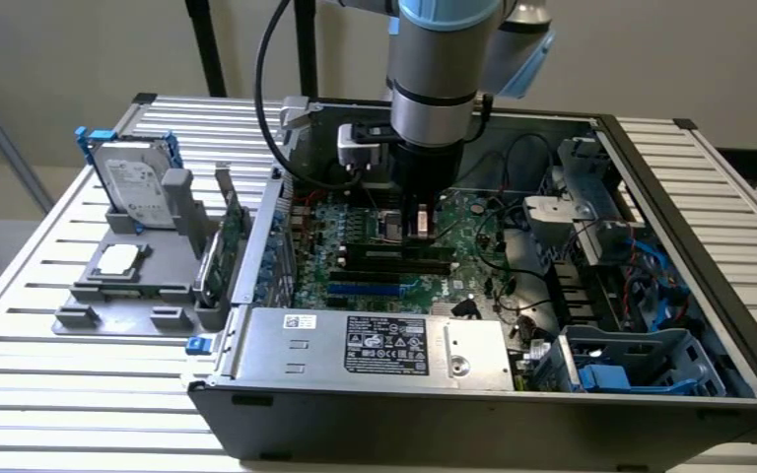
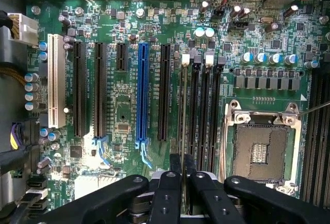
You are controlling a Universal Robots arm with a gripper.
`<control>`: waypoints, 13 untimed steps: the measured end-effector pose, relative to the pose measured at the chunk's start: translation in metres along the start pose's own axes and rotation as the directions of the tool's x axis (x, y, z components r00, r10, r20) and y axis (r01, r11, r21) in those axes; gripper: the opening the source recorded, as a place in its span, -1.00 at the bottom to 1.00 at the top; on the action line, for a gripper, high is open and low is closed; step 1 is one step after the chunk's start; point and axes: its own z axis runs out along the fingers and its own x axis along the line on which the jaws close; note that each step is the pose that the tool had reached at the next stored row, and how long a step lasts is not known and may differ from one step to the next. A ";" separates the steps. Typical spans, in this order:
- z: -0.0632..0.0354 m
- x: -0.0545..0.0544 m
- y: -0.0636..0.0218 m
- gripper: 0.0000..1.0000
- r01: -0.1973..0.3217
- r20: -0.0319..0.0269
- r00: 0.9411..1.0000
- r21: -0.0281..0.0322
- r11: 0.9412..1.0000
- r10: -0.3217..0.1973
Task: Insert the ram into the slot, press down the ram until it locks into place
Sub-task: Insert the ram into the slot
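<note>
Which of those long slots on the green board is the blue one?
The blue slot stands mid-row with black slots on both sides; the white slot ends the row.

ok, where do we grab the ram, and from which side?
Take the ram by its top long edge, pinching the two flat faces and coming straight down from above. It stands on edge along the slots, so the thin top edge is what's free, and a side approach looks blocked by the board. The end effector grips it this way now.
</note>
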 end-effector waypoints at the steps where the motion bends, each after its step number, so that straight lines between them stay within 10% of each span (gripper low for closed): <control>1: 0.0001 0.000 0.0003 -0.73 0.000 0.000 1.000 0.001 1.000 0.000; 13: 0.0020 -0.002 0.0018 -0.73 -0.013 -0.002 1.000 0.002 1.000 0.013</control>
